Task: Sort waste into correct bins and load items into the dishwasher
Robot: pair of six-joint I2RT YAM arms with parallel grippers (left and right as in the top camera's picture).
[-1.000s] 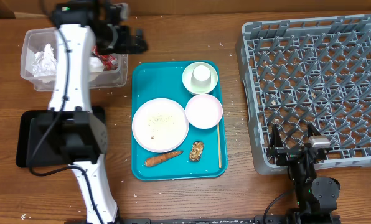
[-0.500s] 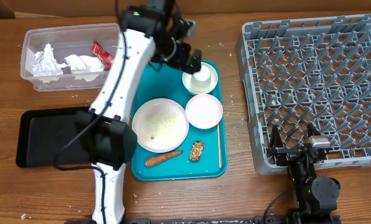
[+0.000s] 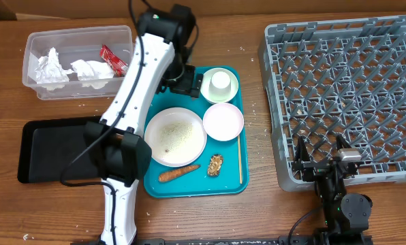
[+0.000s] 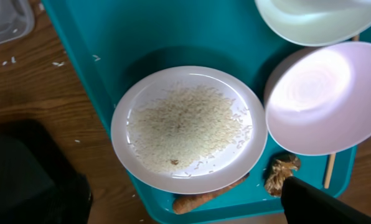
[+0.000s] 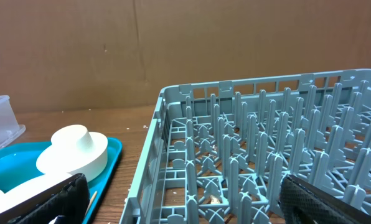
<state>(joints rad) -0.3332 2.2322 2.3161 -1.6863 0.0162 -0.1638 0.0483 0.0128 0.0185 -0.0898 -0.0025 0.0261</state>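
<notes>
My left gripper (image 3: 185, 83) (image 4: 185, 216) hangs open and empty over the teal serving tray (image 3: 163, 82), above the large white plate (image 3: 175, 136) (image 4: 188, 130) strewn with rice. A carrot piece (image 3: 178, 173) (image 4: 201, 200) and a brown lump (image 3: 215, 165) (image 4: 280, 175) lie in front of the plate. A small white bowl (image 3: 223, 121), a chopstick (image 3: 240, 160) and a white cup (image 3: 221, 82) in a green-rimmed bowl (image 3: 206, 92) also sit on the tray. The clear tub (image 3: 80, 34) holds napkins (image 3: 50, 67) and the red wrapper (image 3: 112, 59). My right gripper (image 3: 322, 163) (image 5: 192, 211) is open at the grey rack (image 3: 346, 95).
The black tray (image 3: 53, 146) lies front left beside the teal tray. The left arm's white links reach from the front edge across the black tray's right end. Rice grains dot the wood around the tub. The rack (image 5: 266, 155) fills the right side.
My left arm swung right from over the clear tub to the teal tray, then drew back a little from the cup. The red wrapper now lies in the tub. The right arm has not moved.
</notes>
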